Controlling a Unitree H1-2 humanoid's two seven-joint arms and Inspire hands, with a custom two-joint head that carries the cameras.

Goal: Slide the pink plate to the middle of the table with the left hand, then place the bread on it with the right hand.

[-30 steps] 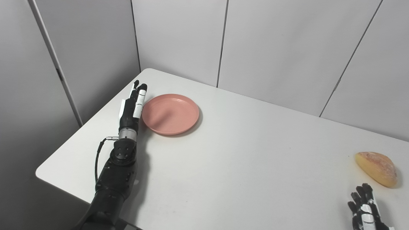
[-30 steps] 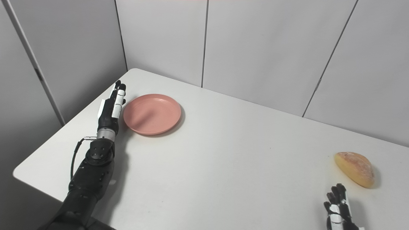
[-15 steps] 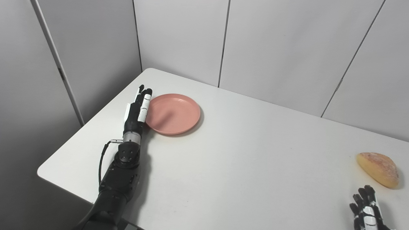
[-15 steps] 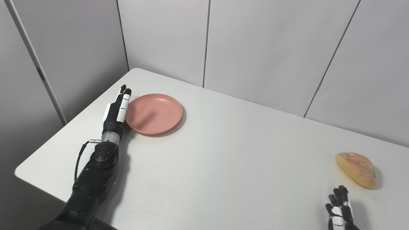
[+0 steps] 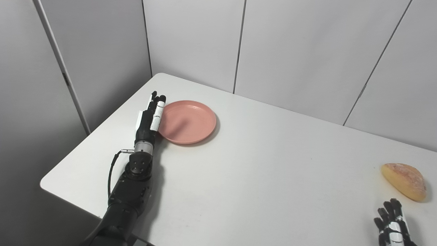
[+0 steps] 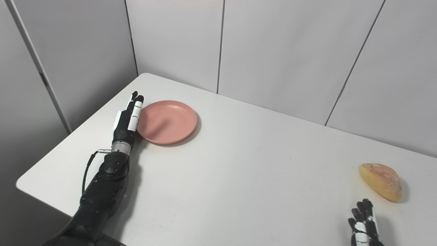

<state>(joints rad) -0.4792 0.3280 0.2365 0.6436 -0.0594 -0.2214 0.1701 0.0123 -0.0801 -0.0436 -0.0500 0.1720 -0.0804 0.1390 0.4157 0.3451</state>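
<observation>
Left robot hand [image 5: 149, 116], flat and holding nothing, touches pink plate [image 5: 189, 121] near desk [image 5: 259, 171] far-left corner; no legible markings.

A white counter [image 5: 259, 177] with a smooth matte top fills most of the scene, running from the near left to the far right. Its far left corner is rounded, and so is its near left corner. Pale grey wall panels [image 5: 300, 51] stand close behind it along the far side, split by thin dark vertical seams, some of which lean in these views. A further panel wall [image 5: 99, 58] closes the left side, meeting the far wall at a corner just past the counter's far left corner. A light grey upright strip [image 5: 61, 68] crosses the left panels. Light is soft and even, with faint shadows.
</observation>
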